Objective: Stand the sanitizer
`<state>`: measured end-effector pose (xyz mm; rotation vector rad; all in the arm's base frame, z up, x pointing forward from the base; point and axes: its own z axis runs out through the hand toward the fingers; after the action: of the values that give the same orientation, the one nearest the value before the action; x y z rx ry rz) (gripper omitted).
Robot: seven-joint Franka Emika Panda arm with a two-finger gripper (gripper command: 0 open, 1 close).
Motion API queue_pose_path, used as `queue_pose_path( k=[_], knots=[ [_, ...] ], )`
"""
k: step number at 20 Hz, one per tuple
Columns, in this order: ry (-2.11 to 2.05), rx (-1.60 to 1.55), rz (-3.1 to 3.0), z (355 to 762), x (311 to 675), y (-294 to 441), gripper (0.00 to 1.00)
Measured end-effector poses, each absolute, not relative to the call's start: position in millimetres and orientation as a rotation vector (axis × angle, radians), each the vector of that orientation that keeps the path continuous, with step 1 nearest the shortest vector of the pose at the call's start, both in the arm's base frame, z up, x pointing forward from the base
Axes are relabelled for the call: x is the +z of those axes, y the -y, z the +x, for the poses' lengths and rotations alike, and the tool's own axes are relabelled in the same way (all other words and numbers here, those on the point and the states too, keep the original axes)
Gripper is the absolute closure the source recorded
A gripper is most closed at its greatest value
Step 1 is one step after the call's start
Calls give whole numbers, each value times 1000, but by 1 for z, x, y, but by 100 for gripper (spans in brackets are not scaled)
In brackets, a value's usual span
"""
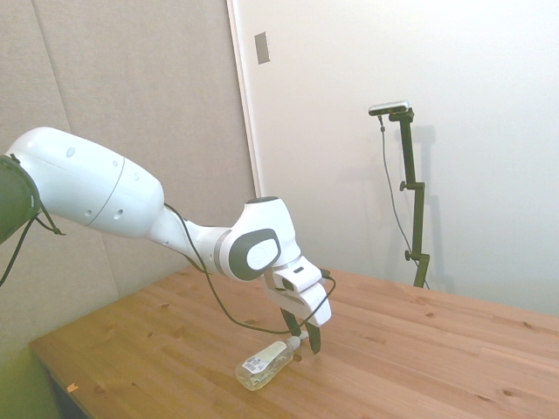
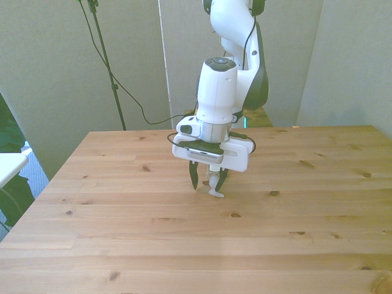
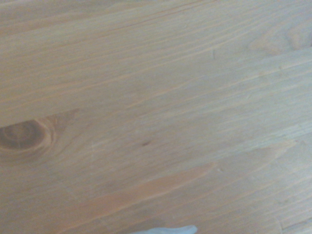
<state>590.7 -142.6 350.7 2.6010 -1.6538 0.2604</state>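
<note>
In the side view, the white arm (image 1: 96, 188) enters from the left and slopes down over the wooden table (image 1: 437, 349), ending in the gripper (image 1: 307, 336), which points downward just above the board. The sanitizer (image 1: 262, 365) lies on its side on the table, its clear body with the small white label toward the near edge and its white pump top (image 1: 293, 343) angled up toward the gripper. The pump top sits right at the dark fingertips; the body extends away from the gripper toward the camera side and rests flat on the wood. From this view the bottle is not upright. In the front view, the gripper (image 2: 208, 184) hangs slightly to the front view's left of the table's middle, with the two dark fingers (image 2: 194, 176) standing apart, a plain gap between them. A small white piece, the pump top (image 2: 214, 185), shows within that gap, nearer the finger on the front view's right; whether that finger touches it cannot be told. The fingers are spread, not pressed onto the bottle. The bottle's body is mostly hidden behind the gripper in this view. The wrist view shows blurred wood grain with one dark knot (image 3: 22, 136) and a pale sliver at the frame edge (image 3: 165, 229), too unclear to identify.
</note>
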Motion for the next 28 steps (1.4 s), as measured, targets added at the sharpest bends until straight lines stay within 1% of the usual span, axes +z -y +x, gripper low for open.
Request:
queue_pose_path(
  k=[12,15,17,21,26,28],
  knots=[
    [1741,227,2575,596,350,141,100],
    [1775,256,2547,599,352,139,100],
    [1800,328,2529,602,358,138,100],
    [1853,590,2461,606,392,134,100],
    [1917,952,2309,590,452,124,100],
    [1939,1073,2231,584,470,125,100]
  ],
)
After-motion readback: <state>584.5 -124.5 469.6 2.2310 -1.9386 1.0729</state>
